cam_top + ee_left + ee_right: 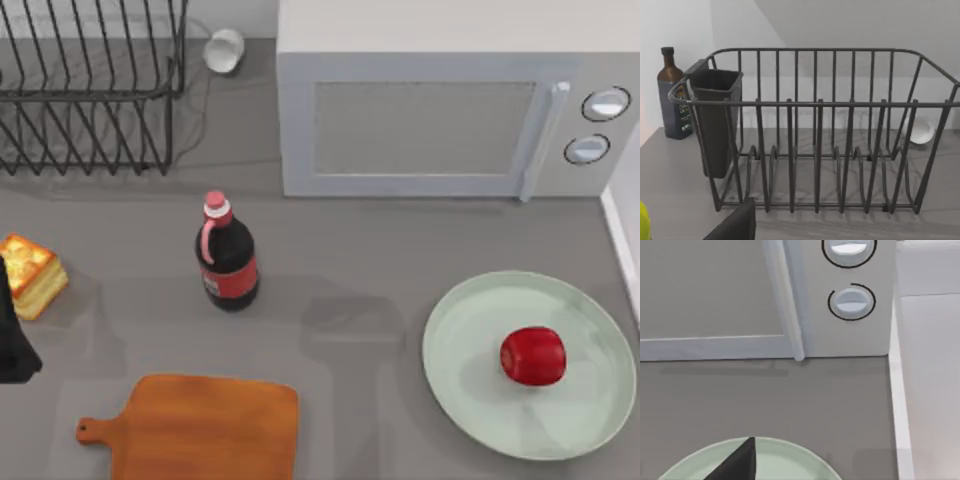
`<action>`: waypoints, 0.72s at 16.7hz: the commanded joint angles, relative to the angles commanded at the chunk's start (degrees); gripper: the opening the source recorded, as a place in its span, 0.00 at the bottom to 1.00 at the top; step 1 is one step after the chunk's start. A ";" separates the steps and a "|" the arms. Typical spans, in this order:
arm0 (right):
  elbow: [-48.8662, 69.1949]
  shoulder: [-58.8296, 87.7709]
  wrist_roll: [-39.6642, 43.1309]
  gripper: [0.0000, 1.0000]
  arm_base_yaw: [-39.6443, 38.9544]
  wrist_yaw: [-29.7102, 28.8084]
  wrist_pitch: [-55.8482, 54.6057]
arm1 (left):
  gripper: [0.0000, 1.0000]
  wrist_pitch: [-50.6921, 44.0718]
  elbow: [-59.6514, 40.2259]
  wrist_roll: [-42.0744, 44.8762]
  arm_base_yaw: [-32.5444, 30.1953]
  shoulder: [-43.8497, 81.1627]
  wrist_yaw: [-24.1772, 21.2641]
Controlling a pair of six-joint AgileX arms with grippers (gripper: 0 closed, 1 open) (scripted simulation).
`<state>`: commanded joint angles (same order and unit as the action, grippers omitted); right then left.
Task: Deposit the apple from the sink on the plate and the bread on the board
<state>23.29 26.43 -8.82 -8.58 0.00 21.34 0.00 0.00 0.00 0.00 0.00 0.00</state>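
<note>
At the far left edge of the table, our left gripper [14, 335] shows as a dark shape just short of the bread [32, 275], which sits just beyond it toward the dish rack [90, 90]; we cannot tell how far its fingers are spread. The board [205, 428] lies near it, to its right and toward the front edge. The apple [533, 355] already rests on the plate [530, 365], well apart from it. In the right wrist view, a dark fingertip of our right gripper [740, 462] hangs over the plate rim; its opening we cannot tell either. We judge the bread step unfinished. A shallow corner grip could let the chunk twist or drop short of the board, and a wide swing could tip the cola bottle [228, 255].
</note>
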 joint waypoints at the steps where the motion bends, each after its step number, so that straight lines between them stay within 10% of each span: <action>1: -4.14 -5.18 1.50 1.00 1.46 0.00 -3.65 | 1.00 0.00 0.00 0.00 0.00 0.00 0.00; 12: -23.29 -26.43 8.82 1.00 8.58 0.00 -21.34 | 1.00 0.00 0.00 0.00 0.00 0.00 0.00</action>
<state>0.00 0.00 0.00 0.00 0.00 0.00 0.00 0.00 0.00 0.00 0.00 0.00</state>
